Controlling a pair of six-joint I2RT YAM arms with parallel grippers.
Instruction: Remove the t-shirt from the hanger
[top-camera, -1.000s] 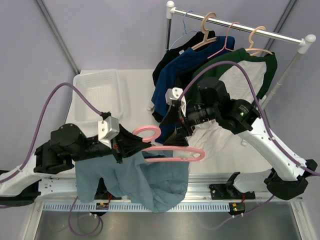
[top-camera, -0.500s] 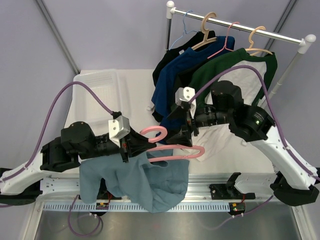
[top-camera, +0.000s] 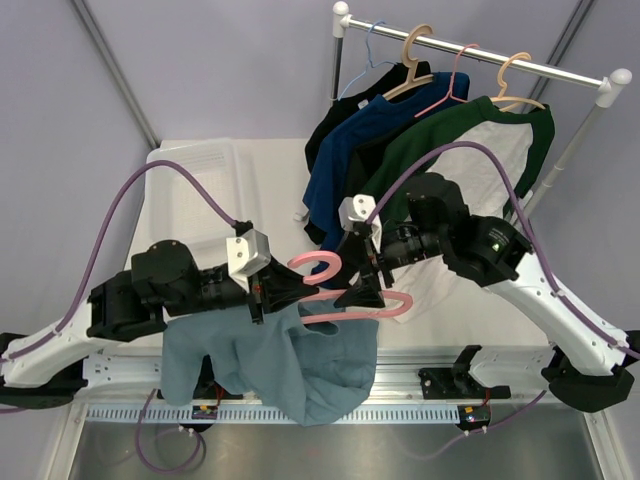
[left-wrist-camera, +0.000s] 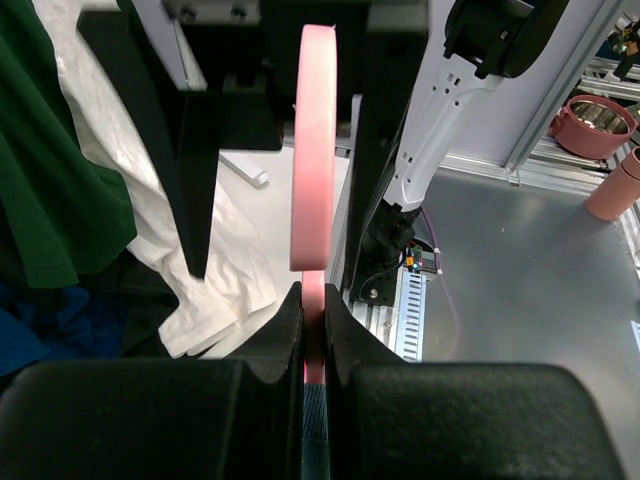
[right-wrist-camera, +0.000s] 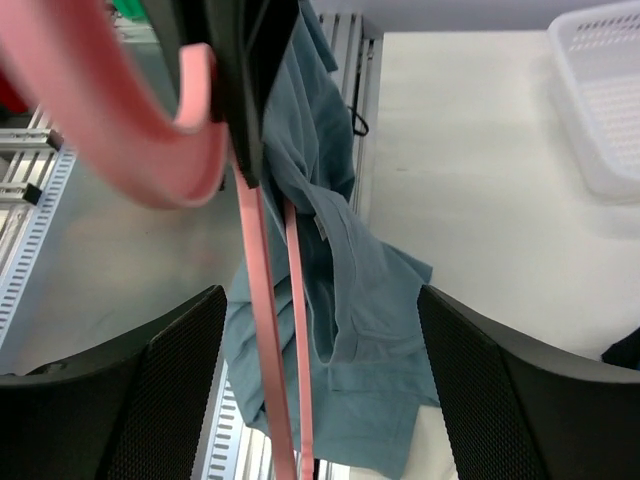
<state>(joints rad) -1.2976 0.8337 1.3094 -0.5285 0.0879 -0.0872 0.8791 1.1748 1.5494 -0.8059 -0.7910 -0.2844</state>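
A pink hanger (top-camera: 372, 306) carries a teal t-shirt (top-camera: 285, 365) that droops below it over the table's front rail. My left gripper (top-camera: 288, 290) is shut on the hanger just below its hook; in the left wrist view its jaws (left-wrist-camera: 313, 335) pinch the pink hanger (left-wrist-camera: 312, 150) edge-on. My right gripper (top-camera: 360, 292) is open at the hanger's right arm. In the right wrist view (right-wrist-camera: 320, 400) its fingers (right-wrist-camera: 130, 400) stand wide apart, with the two pink hanger bars (right-wrist-camera: 262, 320) and the teal t-shirt (right-wrist-camera: 370, 330) between them, apart from both pads.
A clothes rack (top-camera: 480, 50) at the back right holds black, blue (top-camera: 340, 170) and green-and-white (top-camera: 480, 150) shirts on hangers, close behind my right arm. A white basket (top-camera: 195, 165) sits at the back left, also in the right wrist view (right-wrist-camera: 600, 100).
My left arm has carried the hanger and t-shirt to the right. My right gripper has moved slightly forward at the hanger's right arm.
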